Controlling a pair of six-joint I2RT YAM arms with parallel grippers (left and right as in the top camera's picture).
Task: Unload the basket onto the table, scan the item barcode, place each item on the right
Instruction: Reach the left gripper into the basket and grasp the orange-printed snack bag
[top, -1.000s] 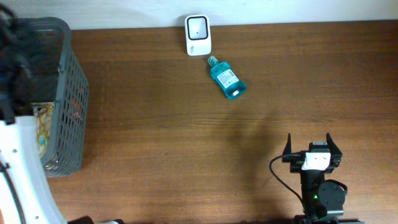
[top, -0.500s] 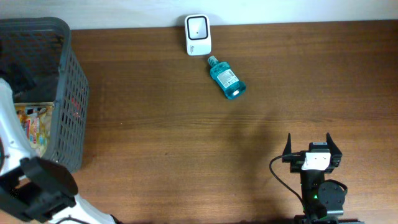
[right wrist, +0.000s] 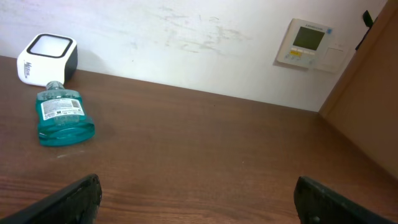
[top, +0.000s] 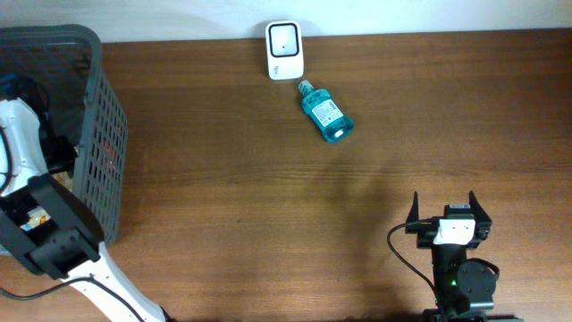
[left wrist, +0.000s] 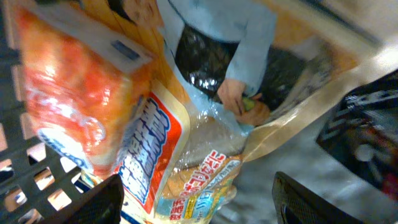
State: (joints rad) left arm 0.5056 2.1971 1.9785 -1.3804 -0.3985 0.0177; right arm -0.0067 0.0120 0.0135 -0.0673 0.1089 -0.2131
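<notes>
— Where the long brown wooden table [top: 268, 197] ends on your left, what stands there?

— A dark grey plastic lattice basket [top: 103, 134]. My left claw [left wrist: 199, 202] hangs inside it, fingers spread wide with nothing between them, above crinkled food packets.

— Which packets?

— An orange-red printed packet [left wrist: 81, 99] lies against the basket wall. Touching it is a clear bag with an orange-and-white label [left wrist: 186, 168] (the print is too blurred for me to read).

— And your other claw?

— My right claw [right wrist: 199, 199] sits low by the table's near right edge, fingers wide apart and gripping nothing, facing the far wall.

— The things for scanning?

— A teal clear-plastic bottle [top: 325, 114] lies on its side at the table's far middle, label up. Its cap points toward the small white box scanner with a dark window [top: 285, 50], just beside it. Both are well apart from either claw.
</notes>
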